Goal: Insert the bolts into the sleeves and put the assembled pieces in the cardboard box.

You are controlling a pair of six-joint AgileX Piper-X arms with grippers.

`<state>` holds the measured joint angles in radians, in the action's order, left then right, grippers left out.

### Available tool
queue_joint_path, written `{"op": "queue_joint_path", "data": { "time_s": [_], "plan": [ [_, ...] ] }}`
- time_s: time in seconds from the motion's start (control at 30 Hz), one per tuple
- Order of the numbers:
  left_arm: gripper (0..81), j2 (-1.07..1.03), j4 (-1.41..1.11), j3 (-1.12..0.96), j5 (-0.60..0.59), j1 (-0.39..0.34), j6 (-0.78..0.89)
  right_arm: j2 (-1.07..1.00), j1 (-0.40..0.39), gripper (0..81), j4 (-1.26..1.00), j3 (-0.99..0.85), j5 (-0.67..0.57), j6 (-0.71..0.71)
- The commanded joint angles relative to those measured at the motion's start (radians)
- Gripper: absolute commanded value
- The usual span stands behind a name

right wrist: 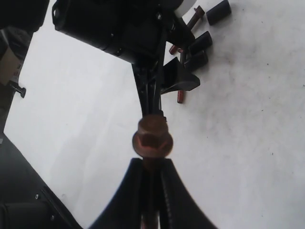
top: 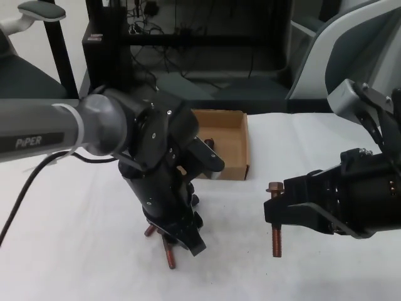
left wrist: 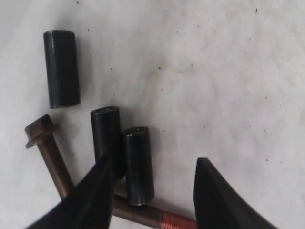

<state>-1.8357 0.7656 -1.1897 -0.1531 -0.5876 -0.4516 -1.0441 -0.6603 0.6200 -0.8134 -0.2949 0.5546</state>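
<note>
Right fingers point(right wrist: 123, 200) clamp a bolt point(right wrist: 151, 140), hiding mid-shank; left fingers point(left wrist: 90, 200), spread apart, partly cover a sleeve point(left wrist: 106, 133).

High camera looks down over the bench point(top: 75, 251); wrist cameras hover close, sharing the sleeves point(left wrist: 139, 164).

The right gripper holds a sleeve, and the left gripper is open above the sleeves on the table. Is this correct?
No. The right gripper holds a bolt, not a sleeve; the right wrist view shows its hex head. The left gripper is open above the sleeves.
</note>
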Motion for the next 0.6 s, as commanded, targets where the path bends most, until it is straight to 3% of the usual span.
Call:
{"op": "queue_joint_path", "data": {
  "time_s": [0.0, 0.57],
  "plan": [
    [51.7, -0.002, -0.003, -0.008, -0.005, -0.005, -0.013, 0.011, 0.003, 0.6, -0.011, -0.004, -0.011, -0.01],
    [51.7, -0.036, -0.021, -0.008, -0.005, -0.005, -0.027, 0.011, 0.003, 0.6, -0.01, -0.004, -0.011, -0.015]
  ]
}}
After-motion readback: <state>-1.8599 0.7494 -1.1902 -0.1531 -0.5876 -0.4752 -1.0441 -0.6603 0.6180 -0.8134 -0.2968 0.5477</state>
